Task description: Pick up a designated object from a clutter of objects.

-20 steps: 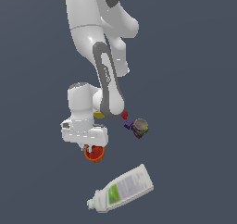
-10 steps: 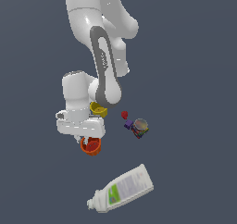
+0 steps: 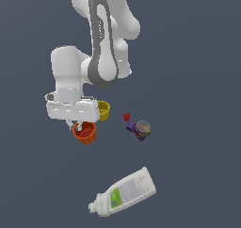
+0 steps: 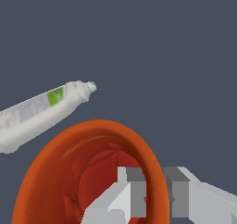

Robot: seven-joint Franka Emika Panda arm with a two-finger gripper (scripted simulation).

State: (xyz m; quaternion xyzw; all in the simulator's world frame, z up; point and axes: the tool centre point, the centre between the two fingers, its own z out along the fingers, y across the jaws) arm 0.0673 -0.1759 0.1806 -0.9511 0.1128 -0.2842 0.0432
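The designated object, a small orange-red cup [image 3: 85,133], hangs under my gripper [image 3: 78,126], above the floor. The wrist view looks into the cup [image 4: 51,172]: my gripper [image 4: 155,177] is shut on its wall, one finger inside the rim and the other outside. The rest of the clutter of objects lies apart from it: a yellow cup [image 3: 103,110] just behind my hand, and a small multicoloured can [image 3: 142,130] with a red bit [image 3: 126,116] and a purple bit [image 3: 130,126] toward the exterior view's right.
A white bottle with a green label [image 3: 124,191] lies on its side toward the bottom of the exterior view; the wrist view shows the bottle [image 4: 37,112] beyond the cup. The floor is plain dark grey.
My arm has risen over the last second, carrying the orange-red cup up and slightly toward the exterior view's left. The other objects have stayed in place.
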